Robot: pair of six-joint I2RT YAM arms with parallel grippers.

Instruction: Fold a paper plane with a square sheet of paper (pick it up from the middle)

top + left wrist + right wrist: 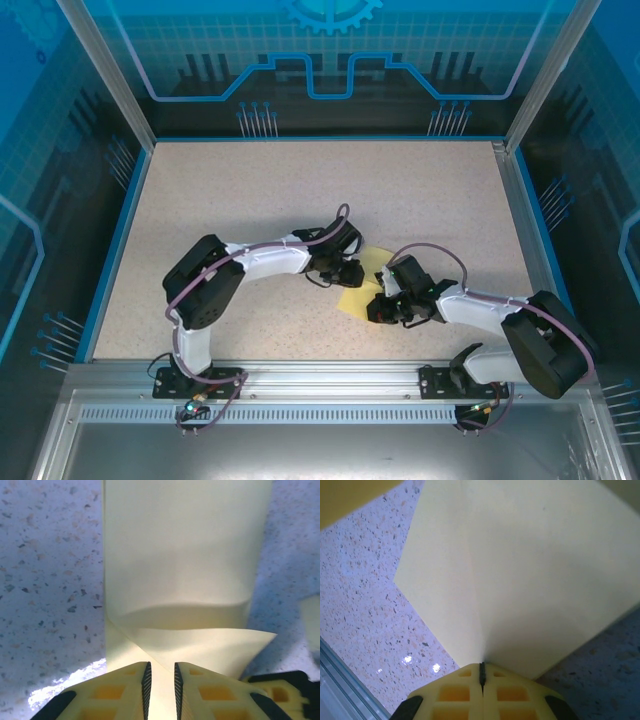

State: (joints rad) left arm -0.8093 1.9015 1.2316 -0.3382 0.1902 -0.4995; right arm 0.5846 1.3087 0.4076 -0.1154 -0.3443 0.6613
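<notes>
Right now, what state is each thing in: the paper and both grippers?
paper: creased down the middle, one flap curled over, not yet a plane.
left gripper: narrow gap, paper running into it; grip unclear.
right gripper: shut on the paper at its crease.

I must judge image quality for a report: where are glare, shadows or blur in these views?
Left wrist: a bright glare patch on the table at lower left, and a soft shadow band under the curled fold of the paper. Right wrist: small glare dots on the table, paper evenly lit, crease faint. Top external: even bluish light, no obvious blur.
</notes>
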